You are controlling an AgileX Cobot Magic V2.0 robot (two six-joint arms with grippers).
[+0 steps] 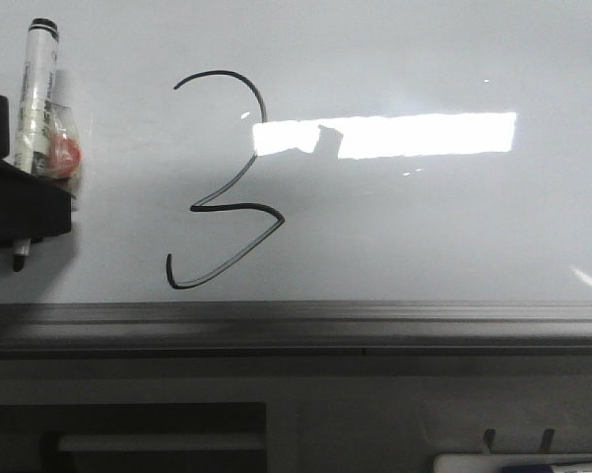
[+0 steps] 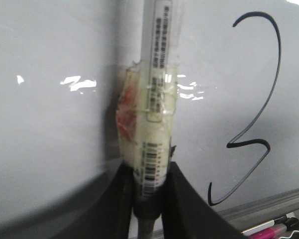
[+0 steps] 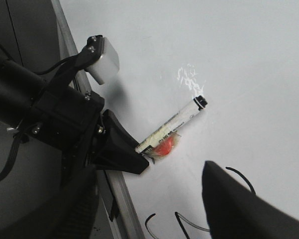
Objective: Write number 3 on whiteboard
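We see our left gripper (image 2: 149, 199) clamped on the marker (image 2: 156, 89) beside the finished number 3 (image 1: 222, 182) on the whiteboard (image 1: 424, 227); our right gripper's state we cannot tell.

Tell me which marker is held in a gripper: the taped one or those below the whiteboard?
The taped white marker, clamped in the left gripper beside the number 3. The other markers lie loose under the ledge, with no gripper touching them.

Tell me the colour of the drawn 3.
Black, a thin line on the whiteboard; the 3 shows best in the front view.
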